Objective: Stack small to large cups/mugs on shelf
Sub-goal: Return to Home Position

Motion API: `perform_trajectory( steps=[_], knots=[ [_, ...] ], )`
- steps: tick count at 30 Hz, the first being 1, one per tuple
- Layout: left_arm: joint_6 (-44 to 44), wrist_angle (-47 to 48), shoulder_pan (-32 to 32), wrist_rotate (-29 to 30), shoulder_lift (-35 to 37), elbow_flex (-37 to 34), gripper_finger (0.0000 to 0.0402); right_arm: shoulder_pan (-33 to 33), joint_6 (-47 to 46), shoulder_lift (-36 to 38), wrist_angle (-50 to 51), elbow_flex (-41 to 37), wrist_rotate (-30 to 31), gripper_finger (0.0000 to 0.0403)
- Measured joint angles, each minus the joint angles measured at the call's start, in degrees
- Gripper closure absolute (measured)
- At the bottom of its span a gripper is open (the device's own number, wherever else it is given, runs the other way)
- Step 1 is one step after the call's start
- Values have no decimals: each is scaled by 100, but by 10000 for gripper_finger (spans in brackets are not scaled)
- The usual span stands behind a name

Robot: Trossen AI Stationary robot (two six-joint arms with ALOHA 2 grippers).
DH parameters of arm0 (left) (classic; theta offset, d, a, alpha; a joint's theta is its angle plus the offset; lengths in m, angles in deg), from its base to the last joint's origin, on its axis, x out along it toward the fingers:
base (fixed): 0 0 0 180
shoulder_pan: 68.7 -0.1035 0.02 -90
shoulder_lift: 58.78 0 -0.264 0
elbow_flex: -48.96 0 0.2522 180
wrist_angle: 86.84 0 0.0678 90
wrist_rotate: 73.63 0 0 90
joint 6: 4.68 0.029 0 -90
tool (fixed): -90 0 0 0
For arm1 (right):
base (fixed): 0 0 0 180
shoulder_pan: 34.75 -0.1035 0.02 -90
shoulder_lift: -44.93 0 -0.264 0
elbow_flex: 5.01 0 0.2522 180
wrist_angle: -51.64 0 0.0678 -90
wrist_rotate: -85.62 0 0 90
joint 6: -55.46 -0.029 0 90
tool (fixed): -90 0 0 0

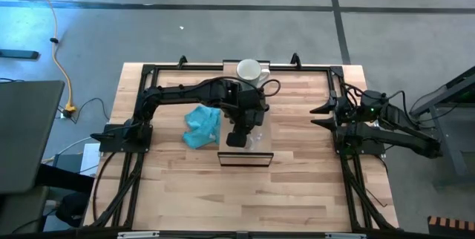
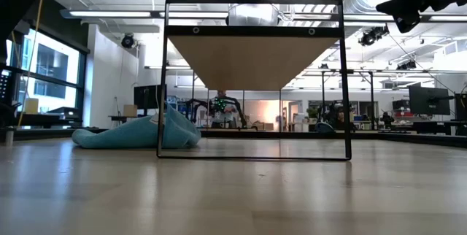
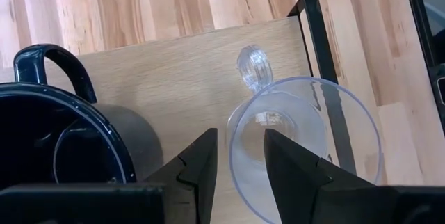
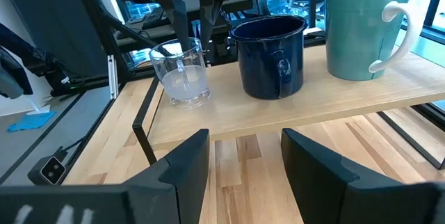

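Raise the left gripper [image 3: 240,147], jaws spread astride the rim of the clear glass cup [image 3: 306,140], straight up before retracting, sparing navy mug [image 4: 270,56] and teal mug [image 4: 361,26] alongside on the shelf [image 4: 278,116]; leave right gripper [image 4: 245,140], likewise spread, parked.

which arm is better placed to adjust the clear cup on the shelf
Left: the left gripper hangs over the clear cup, fingers open; the right gripper waits at the right side of the table.

glass cup [image 4: 182,71], medium mug [image 4: 270,56], large mug [image 4: 365,26] in row on shelf [image 4: 229,121]; cloth [image 1: 202,125] beside
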Motion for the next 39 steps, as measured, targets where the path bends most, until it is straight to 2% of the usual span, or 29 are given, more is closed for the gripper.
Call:
perform_trajectory(
  steps=[9,15,20,34,39],
  knots=[
    [-29,16,0,-4,68,9,296,1,0,0,0,0,-1,231],
    [-144,71,0,-1,107,496,295,1,0,0,0,0,-1,231],
    [-201,49,9,67,303,498,295,-1,-1,0,0,2,1,231],
    [-455,-46,0,323,1249,494,295,-2,0,-2,0,0,25,231],
    [-472,-198,0,324,1693,494,295,1,-90,-2,-1,0,392,231]
  ],
)
